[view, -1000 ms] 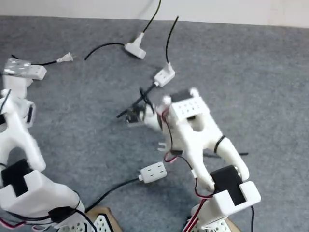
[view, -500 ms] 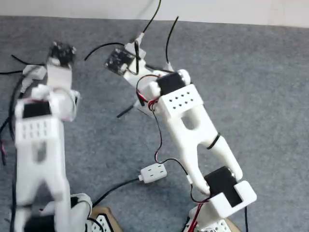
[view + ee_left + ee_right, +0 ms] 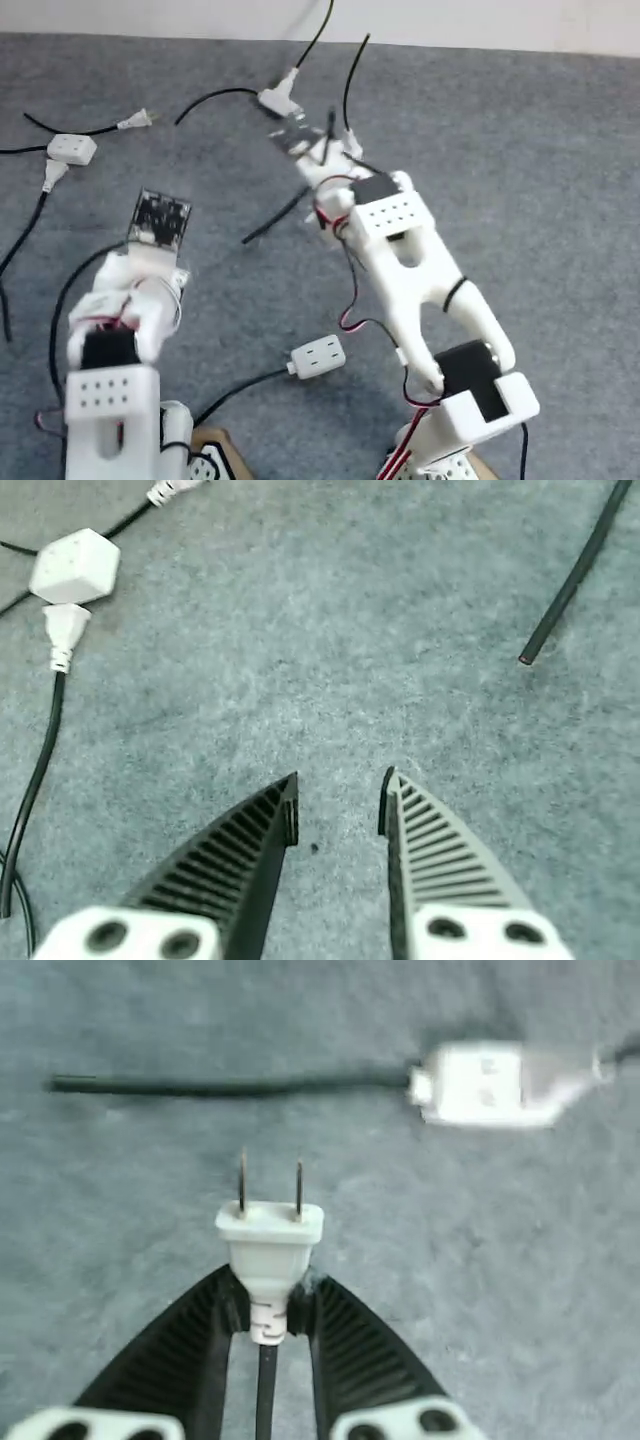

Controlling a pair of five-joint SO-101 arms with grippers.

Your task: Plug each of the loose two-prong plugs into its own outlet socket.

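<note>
White plug [image 3: 268,1235] — clamped between right jaws, prongs outward.

grey carpet [image 3: 560,180], white outlet sockets [image 3: 319,357], loose plugs [image 3: 134,122], black cords [image 3: 215,93]

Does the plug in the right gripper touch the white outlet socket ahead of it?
Apart. The right wrist view shows grey carpet between the prongs of the two-prong plug, held in the right gripper, and the outlet socket.

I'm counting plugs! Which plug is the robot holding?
The white plug pinched in the right end effector; one other plug lies loose on the carpet.
</note>
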